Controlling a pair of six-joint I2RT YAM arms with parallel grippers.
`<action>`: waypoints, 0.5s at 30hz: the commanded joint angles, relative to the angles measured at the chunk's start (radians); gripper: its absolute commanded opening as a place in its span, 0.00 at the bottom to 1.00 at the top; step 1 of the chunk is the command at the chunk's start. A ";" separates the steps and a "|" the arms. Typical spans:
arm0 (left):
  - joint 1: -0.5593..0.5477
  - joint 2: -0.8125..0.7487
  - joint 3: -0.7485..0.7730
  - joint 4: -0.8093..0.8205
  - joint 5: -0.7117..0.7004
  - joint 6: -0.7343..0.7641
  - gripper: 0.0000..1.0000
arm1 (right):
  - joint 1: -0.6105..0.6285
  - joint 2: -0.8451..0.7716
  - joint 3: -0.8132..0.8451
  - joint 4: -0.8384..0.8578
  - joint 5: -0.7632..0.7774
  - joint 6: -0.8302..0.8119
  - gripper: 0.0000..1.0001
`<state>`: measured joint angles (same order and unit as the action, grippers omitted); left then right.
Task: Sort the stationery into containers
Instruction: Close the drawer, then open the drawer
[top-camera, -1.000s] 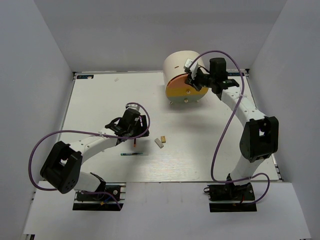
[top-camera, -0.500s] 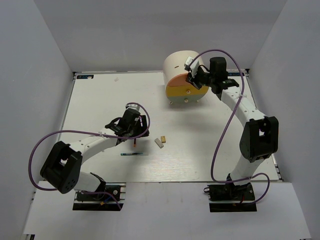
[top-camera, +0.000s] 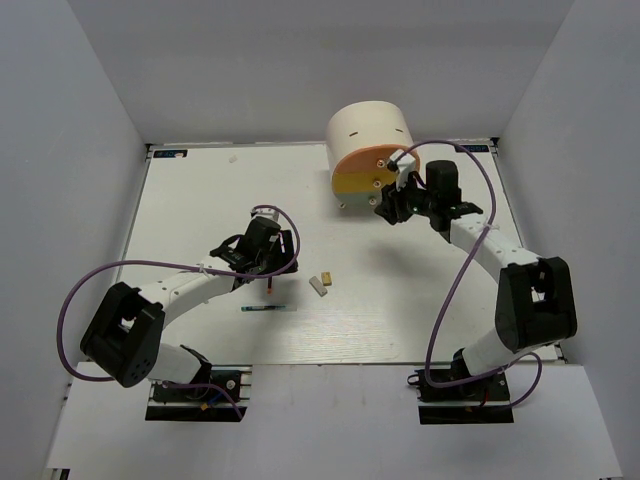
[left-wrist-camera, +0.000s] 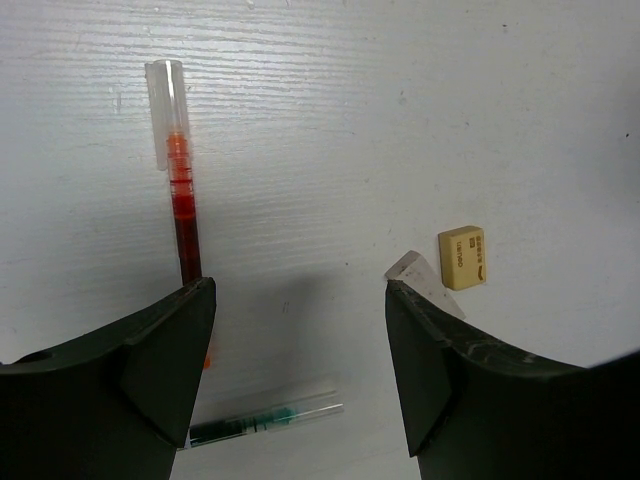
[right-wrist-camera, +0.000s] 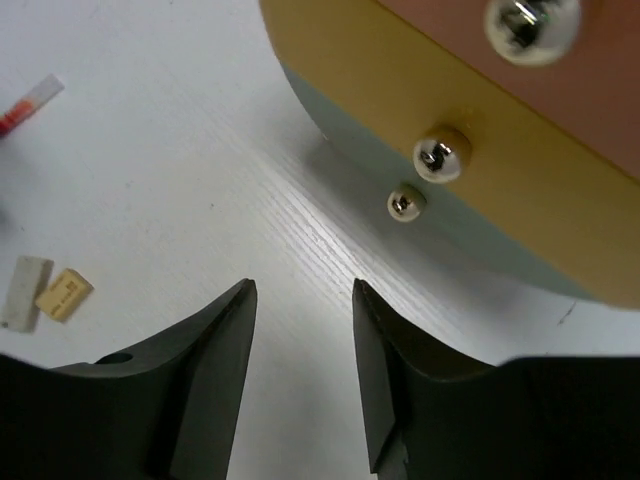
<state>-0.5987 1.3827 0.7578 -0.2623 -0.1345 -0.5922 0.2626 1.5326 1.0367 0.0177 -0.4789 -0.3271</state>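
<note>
The cream half-cylinder organizer (top-camera: 365, 135) stands at the back, its orange drawer (right-wrist-camera: 575, 95) above its yellow drawer (right-wrist-camera: 400, 90), each with a round knob. My right gripper (top-camera: 386, 211) (right-wrist-camera: 300, 290) hovers open and empty over the table just in front of the drawers. My left gripper (top-camera: 268, 266) (left-wrist-camera: 300, 285) is open above a red-brown pen (left-wrist-camera: 184, 205) with a clear cap and a slim green pen (left-wrist-camera: 262, 422). A tan eraser (left-wrist-camera: 463, 257) and a white eraser (left-wrist-camera: 422, 282) lie side by side to its right.
A third small knob (right-wrist-camera: 405, 203) sits on the organizer's pale base under the yellow drawer. The erasers (top-camera: 322, 282) and the green pen (top-camera: 268, 309) lie mid-table between the arms. Grey walls close in the white table (top-camera: 200, 190) on three sides.
My right gripper has opened, left the organizer's orange front and dropped towards the table in front of it. The left arm has not moved.
</note>
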 joint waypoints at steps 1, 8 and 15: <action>0.002 -0.011 -0.012 -0.006 -0.005 -0.001 0.79 | -0.017 0.006 0.008 0.076 0.072 0.269 0.49; 0.002 -0.023 -0.003 -0.017 -0.005 -0.001 0.79 | -0.037 0.050 -0.024 0.181 0.163 0.629 0.60; 0.002 -0.067 -0.021 -0.046 -0.024 -0.020 0.79 | -0.037 0.116 0.000 0.294 0.155 0.876 0.57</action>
<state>-0.5987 1.3697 0.7513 -0.2920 -0.1398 -0.6018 0.2283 1.6230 1.0157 0.2058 -0.3370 0.3855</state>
